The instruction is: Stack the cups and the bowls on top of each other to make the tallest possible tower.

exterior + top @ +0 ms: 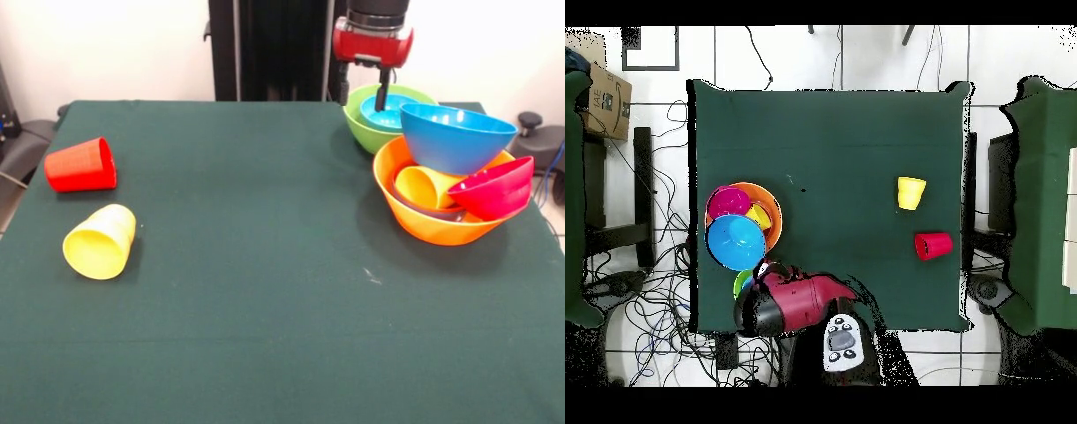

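A large orange bowl (434, 231) (772, 200) at the right holds a yellow cup (422, 186) on its side, a crimson bowl (497, 189) (728, 202) and a tilted blue bowl (456, 138) (735, 242) on top. A dark bowl rim (434, 212) shows under the cup. Behind it a lime green bowl (366, 125) (743, 283) holds a light-blue bowl (389, 115). My gripper (382, 95) reaches down into the light-blue bowl; in the overhead view the arm's red head (800, 303) hides it. A red cup (81, 166) (933, 245) and a yellow cup (100, 241) (911, 193) lie on their sides at the left.
The dark green table (265, 291) ends close behind the green bowl and right of the orange bowl. The black pedestal (269, 49) stands at the far edge. A cardboard box (603, 100) and cables lie off the table.
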Robot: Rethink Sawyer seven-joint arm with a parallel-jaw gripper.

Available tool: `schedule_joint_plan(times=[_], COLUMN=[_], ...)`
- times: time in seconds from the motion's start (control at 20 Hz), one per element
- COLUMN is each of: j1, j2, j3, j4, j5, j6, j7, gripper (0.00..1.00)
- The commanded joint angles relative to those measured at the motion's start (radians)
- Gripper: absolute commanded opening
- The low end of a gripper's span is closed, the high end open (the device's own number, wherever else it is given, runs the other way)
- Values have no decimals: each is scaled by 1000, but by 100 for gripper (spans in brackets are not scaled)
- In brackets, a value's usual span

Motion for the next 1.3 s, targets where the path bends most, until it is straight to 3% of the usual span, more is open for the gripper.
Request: schedule_joint_plan(times=[0.05, 0.5, 0.8, 1.3], j1=[-19, -120, -183, -240], j2=[0, 109, 204, 246], j3=[144, 234, 238, 255], j4=[29, 6, -48, -67], j5=[-72, -206, -325, -436], j6=[116, 68, 45, 60], j7=[-87, -151, -160, -128], gripper=[100, 100, 100, 100])
